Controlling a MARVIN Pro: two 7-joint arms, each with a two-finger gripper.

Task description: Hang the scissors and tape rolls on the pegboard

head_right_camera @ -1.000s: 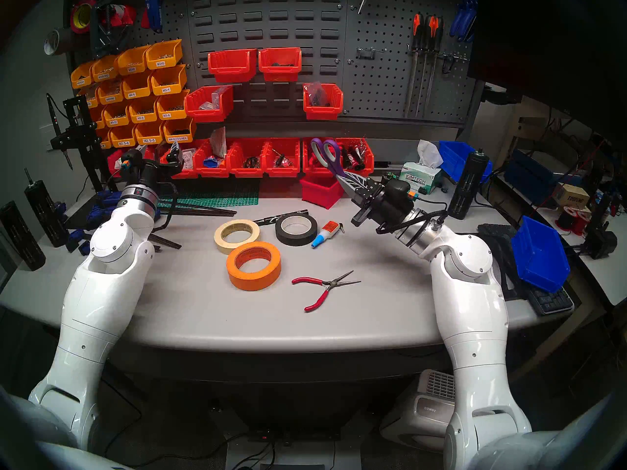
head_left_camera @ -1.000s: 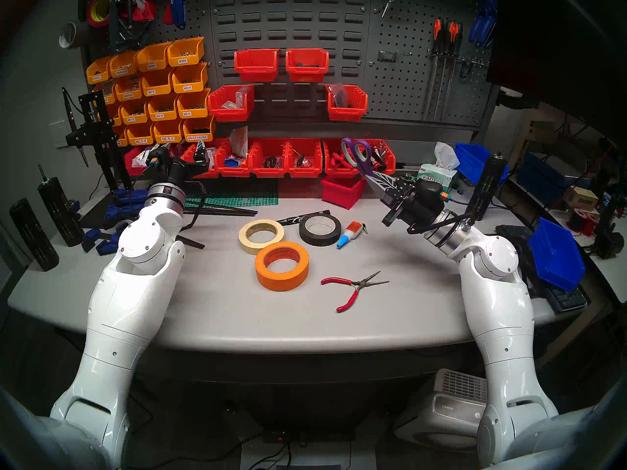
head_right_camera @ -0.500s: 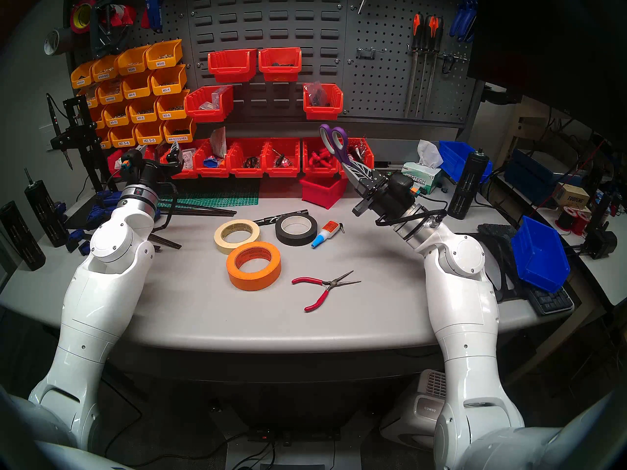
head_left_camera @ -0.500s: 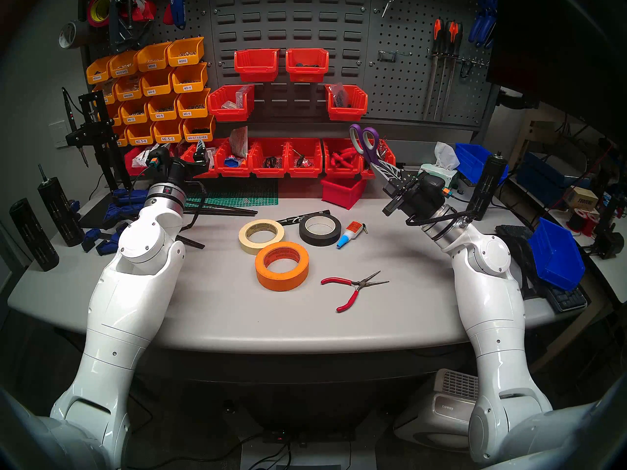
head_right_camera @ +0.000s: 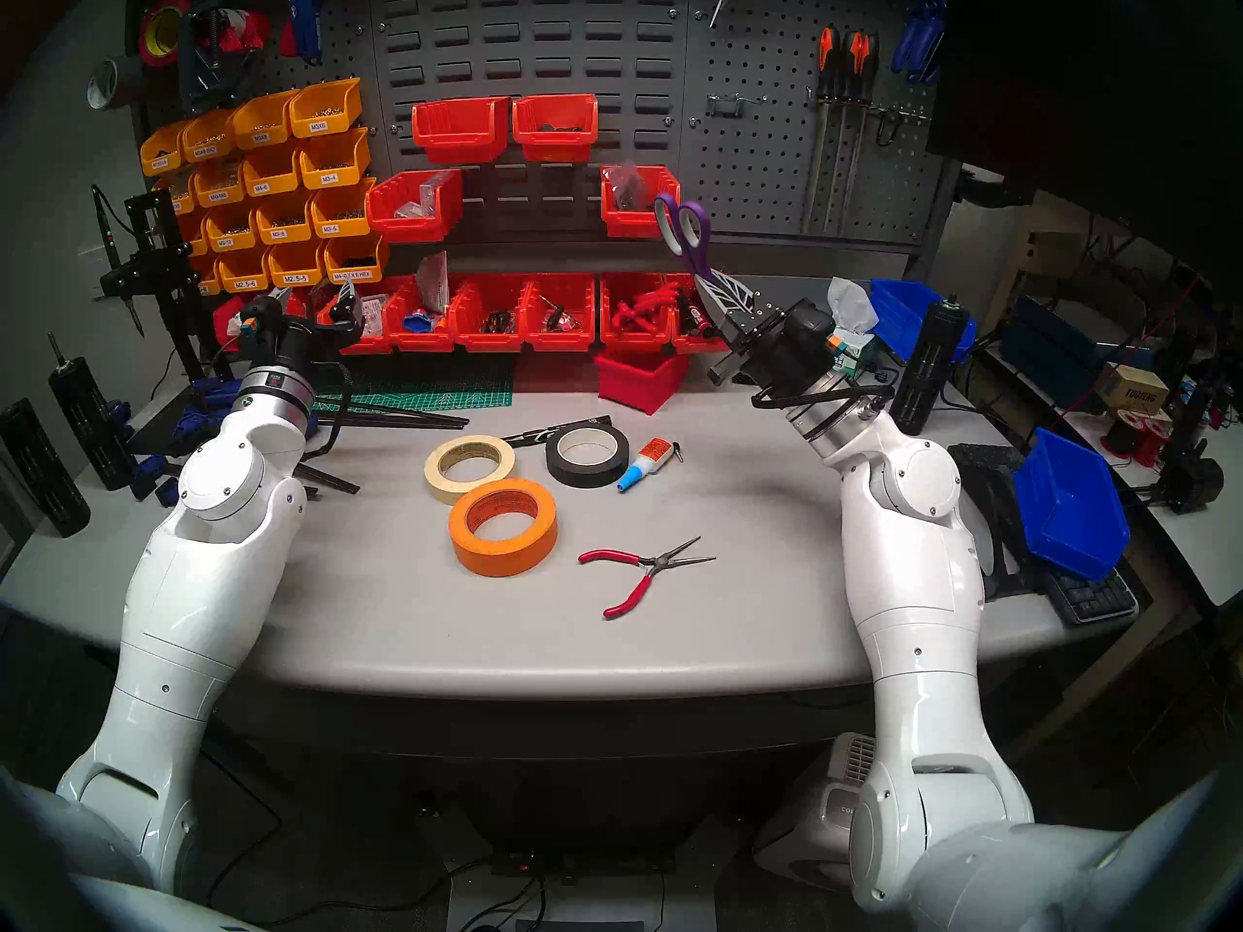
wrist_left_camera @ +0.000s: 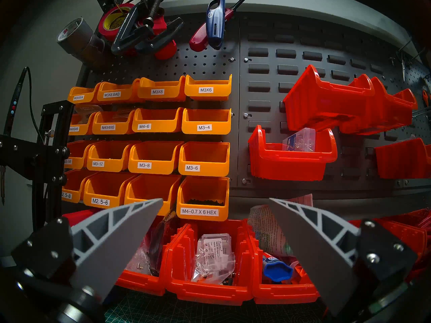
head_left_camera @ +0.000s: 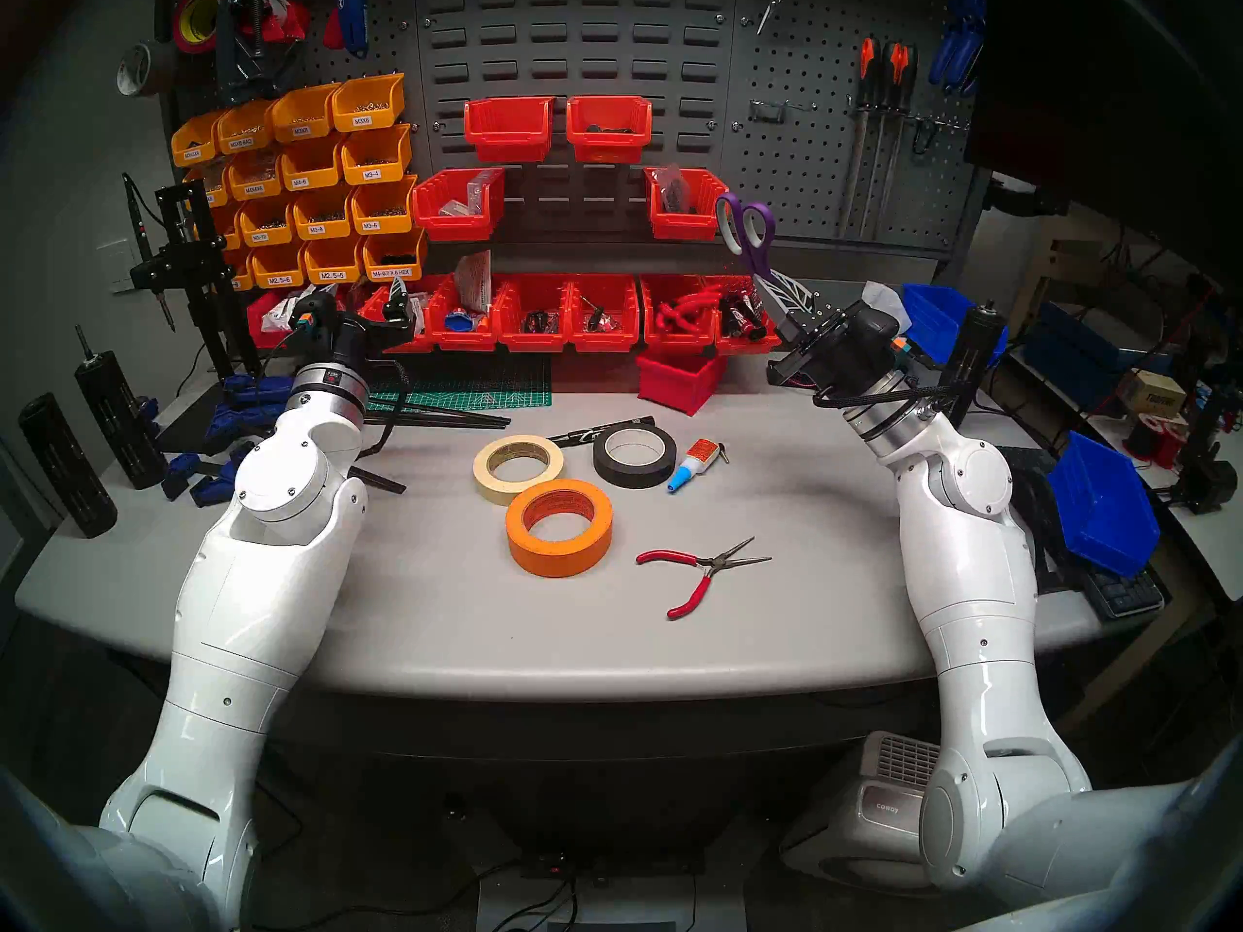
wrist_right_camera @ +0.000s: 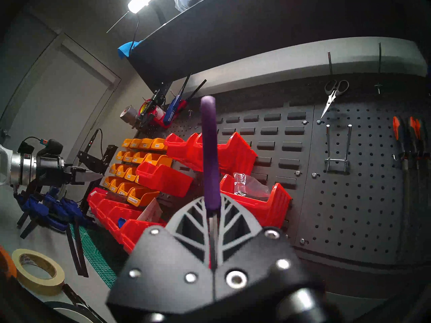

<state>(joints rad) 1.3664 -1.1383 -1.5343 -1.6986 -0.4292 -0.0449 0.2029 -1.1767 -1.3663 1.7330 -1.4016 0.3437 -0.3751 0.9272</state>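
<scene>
- The right gripper (head_left_camera: pixel 773 290) is pointing up toward the far pegboard (head_left_camera: pixel 807 150), clamping the scissors (head_left_camera: pixel 746 228) by the blades.
- The left gripper (wrist_left_camera: pixel 215 224) is hanging level at the far left, its fingers spread wide and holding nothing.

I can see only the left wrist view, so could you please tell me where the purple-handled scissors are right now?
Observer: The right gripper is shut on the scissors by the blades, with the handles pointing up.
Operator: Thank you. Are the tape rolls hung yet?
Observer: No. The orange roll, cream roll and black roll all lie flat on the table.
Operator: Is there a bare hook anywhere?
Observer: Yes. The right wrist view shows a bare two-pronged hook on the pegboard, to the right of the scissors' handles.
</scene>
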